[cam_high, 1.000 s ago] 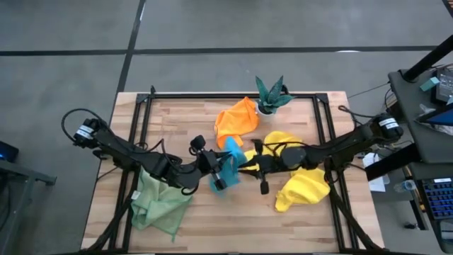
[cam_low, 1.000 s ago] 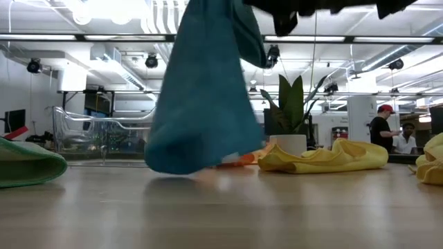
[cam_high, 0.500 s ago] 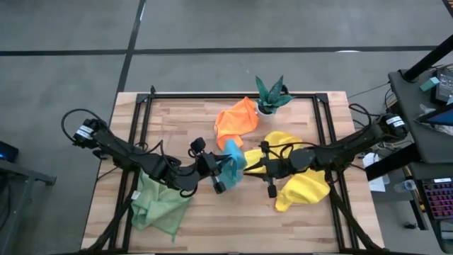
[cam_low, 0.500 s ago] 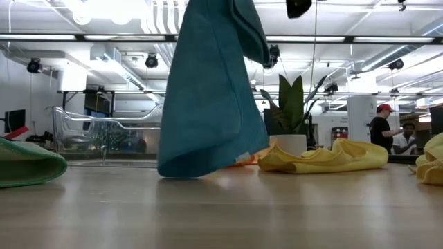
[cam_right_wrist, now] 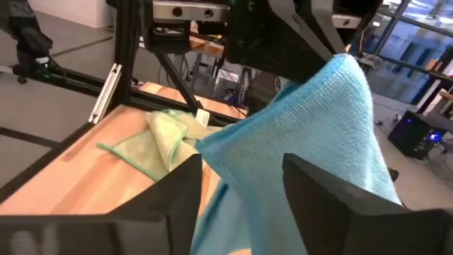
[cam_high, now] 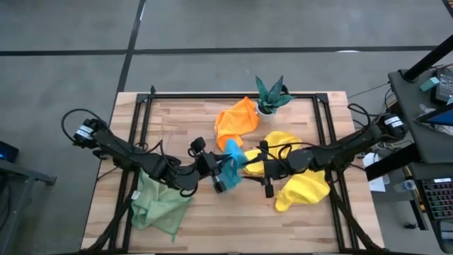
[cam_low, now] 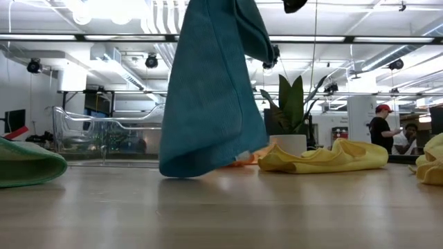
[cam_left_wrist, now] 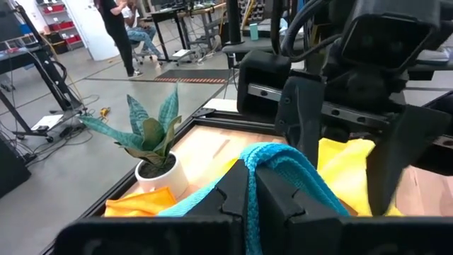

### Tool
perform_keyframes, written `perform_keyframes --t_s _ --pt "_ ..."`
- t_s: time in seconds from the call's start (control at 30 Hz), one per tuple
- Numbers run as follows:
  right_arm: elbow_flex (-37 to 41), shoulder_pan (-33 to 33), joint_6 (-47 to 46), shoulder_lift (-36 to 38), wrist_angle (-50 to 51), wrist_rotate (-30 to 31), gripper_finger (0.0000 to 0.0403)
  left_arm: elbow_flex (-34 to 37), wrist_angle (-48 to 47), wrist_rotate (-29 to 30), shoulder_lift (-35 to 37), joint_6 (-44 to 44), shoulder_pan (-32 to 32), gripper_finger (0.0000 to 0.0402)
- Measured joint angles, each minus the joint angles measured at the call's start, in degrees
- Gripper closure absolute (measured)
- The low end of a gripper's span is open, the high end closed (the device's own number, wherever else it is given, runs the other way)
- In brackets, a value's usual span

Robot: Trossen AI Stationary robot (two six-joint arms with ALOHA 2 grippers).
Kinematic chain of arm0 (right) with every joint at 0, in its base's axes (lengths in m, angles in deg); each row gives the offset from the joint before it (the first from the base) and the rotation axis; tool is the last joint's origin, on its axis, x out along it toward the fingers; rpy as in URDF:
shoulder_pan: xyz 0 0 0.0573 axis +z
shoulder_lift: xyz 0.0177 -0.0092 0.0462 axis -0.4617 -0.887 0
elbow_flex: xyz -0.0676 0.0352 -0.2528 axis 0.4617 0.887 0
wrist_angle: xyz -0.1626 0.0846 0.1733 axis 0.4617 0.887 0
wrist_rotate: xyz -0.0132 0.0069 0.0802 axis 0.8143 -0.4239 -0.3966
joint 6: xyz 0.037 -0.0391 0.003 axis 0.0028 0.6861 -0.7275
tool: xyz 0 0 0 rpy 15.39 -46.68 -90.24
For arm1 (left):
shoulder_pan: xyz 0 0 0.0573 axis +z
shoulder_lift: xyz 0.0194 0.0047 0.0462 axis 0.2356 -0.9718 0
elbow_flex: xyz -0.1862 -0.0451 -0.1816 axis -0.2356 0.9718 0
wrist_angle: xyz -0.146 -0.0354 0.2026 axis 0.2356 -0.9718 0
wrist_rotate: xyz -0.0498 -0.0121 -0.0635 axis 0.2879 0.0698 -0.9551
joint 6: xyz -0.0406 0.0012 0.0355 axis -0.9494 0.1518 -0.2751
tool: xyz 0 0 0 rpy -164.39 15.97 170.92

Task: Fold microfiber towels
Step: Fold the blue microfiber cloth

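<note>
The bright blue towel (cam_high: 231,166) hangs over the table's middle from my left gripper (cam_high: 221,174), which is shut on it. Its lower end (cam_low: 197,169) reaches down to the tabletop. My right gripper (cam_high: 249,170) stands open just right of it, level, one finger (cam_right_wrist: 180,195) on each side of the blue cloth (cam_right_wrist: 304,120). The orange towel (cam_high: 236,122) lies crumpled at the far middle. Two yellow towels (cam_high: 303,190) (cam_high: 282,140) lie at the right, and the pale green towel (cam_high: 160,202) lies at the near left. My left gripper pinches a bunched fold at the blue towel's top (cam_left_wrist: 272,161) between its two fingers, which come in nearly level from the table's left. The towel hangs below the fingers in loose folds. My right gripper: whether its open fingers touch the blue towel cannot be told.
A small plant in a white pot (cam_high: 270,95) stands at the far edge beside the orange towel. A clear plastic tray (cam_low: 104,135) shows beyond the table in the low view. Bare wood lies along the near edge (cam_high: 233,227).
My right gripper has opened, let go of the blue towel and drawn back a little toward the table's right edge and up, nearly out of the low view's top. The towel, bulged out before, now hangs straighter from my left gripper.
</note>
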Motion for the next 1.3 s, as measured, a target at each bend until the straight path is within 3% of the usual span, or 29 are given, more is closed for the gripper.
perform_keyframes --t_s 0.2,0.43,0.57,0.77,0.83,1.1,1.3 --pt "-2.77 0.00 -1.39 -3.28 -0.20 0.04 0.0195 0.04 0.02 0.01 0.00 0.00 0.08 0.0401" --pt "-5.63 -0.02 -3.47 -6.32 0.35 1.40 0.0224 0.07 0.05 0.01 0.00 0.00 0.06 0.0401" --pt "-6.97 -0.02 -3.19 -7.58 2.63 4.89 0.0266 0.07 0.04 0.01 0.00 0.00 0.06 0.0401" --pt "-7.52 -0.04 -4.68 -7.92 3.01 5.16 0.0371 0.07 0.02 0.01 0.00 0.00 0.06 0.0402" --pt "-7.52 -0.04 -4.79 -7.78 3.02 5.16 0.0387 0.07 0.02 0.01 0.00 0.00 0.06 0.0401" --pt "-7.52 0.30 -7.23 -7.83 3.63 4.52 0.0387 0.07 0.00 0.18 0.00 -0.07 0.06 0.0401" --pt "-7.52 0.48 -9.91 -7.19 4.39 4.50 0.0331 0.07 -0.01 0.37 0.00 -0.10 0.06 0.0401"
